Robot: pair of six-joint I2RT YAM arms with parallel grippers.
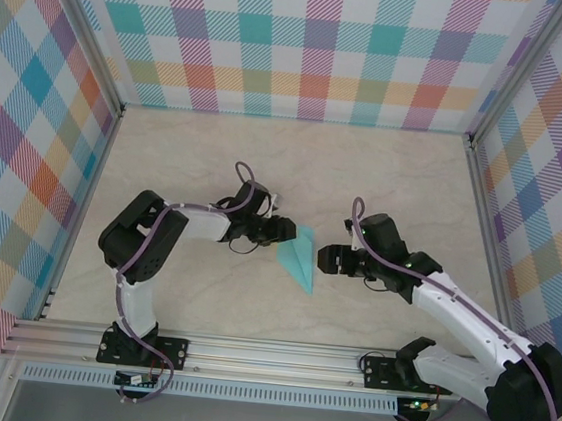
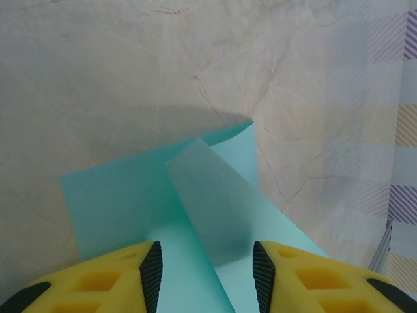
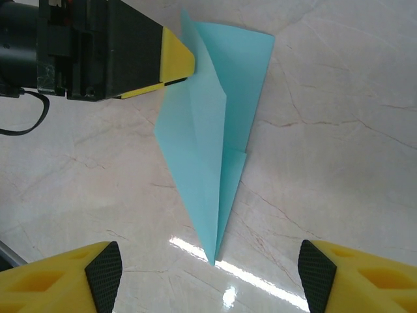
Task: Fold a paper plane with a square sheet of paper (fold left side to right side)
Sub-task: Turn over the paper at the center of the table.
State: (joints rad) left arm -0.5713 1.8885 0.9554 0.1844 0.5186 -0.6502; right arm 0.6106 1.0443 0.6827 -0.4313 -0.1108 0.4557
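The turquoise paper plane (image 1: 299, 256) lies on the table between the two arms, folded into a narrow dart with its sharp tip toward the near edge. My left gripper (image 1: 284, 231) is at its wide back end. In the left wrist view, that gripper (image 2: 207, 277) is open, and a raised flap of the paper plane (image 2: 215, 208) stands between the fingers without being pinched. My right gripper (image 1: 324, 258) is just right of the dart. In the right wrist view, the right gripper (image 3: 210, 277) is open wide, with the tip of the paper plane (image 3: 208, 143) pointing into the gap and the left gripper (image 3: 176, 62) at the paper's far edge.
The table is a pale marble-patterned surface (image 1: 197, 151). Pastel checked walls (image 1: 309, 43) close it in at the back and on both sides. An aluminium rail (image 1: 266, 355) runs along the near edge by the arm bases.
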